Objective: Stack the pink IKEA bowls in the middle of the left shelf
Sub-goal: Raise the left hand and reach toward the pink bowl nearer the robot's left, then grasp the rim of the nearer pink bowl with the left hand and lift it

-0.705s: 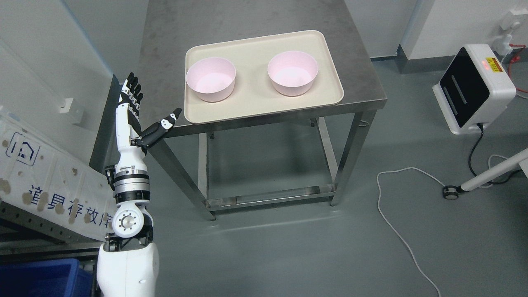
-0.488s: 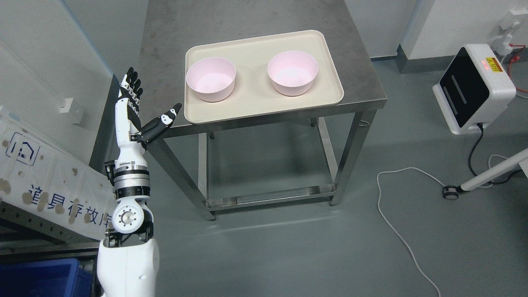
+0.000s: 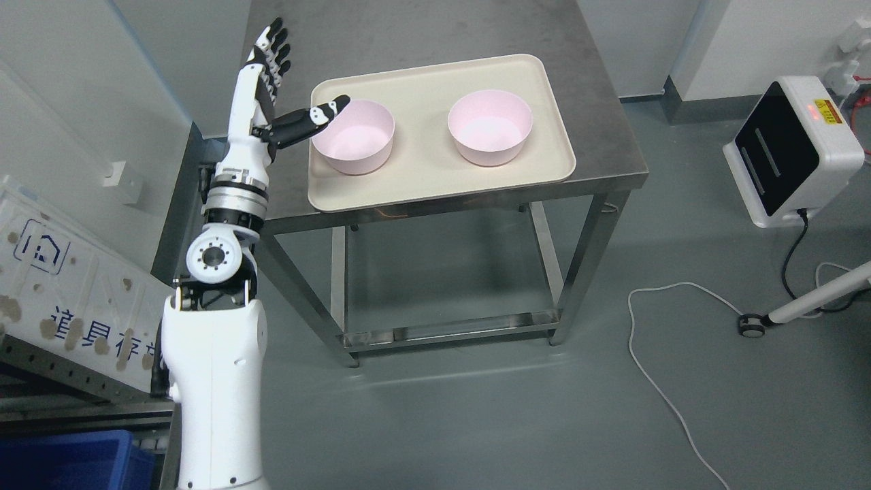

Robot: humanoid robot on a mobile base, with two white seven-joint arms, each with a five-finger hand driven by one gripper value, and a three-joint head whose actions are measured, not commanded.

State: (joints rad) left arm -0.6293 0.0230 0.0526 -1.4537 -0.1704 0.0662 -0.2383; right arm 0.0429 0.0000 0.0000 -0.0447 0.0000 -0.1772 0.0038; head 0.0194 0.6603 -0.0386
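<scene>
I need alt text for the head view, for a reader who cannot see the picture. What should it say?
The robot's left hand, fingers spread and holding nothing, reaches beside the left pink bowl, its thumb over the bowl's rim. A second pink bowl sits apart on the same beige tray, which rests on a steel table over a grey floor.

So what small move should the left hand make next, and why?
Probably turn and lower toward the nearer pink bowl: the left hand is open beside its left rim, thumb over the edge, holding nothing, and both bowls sit apart on the tray.
</scene>
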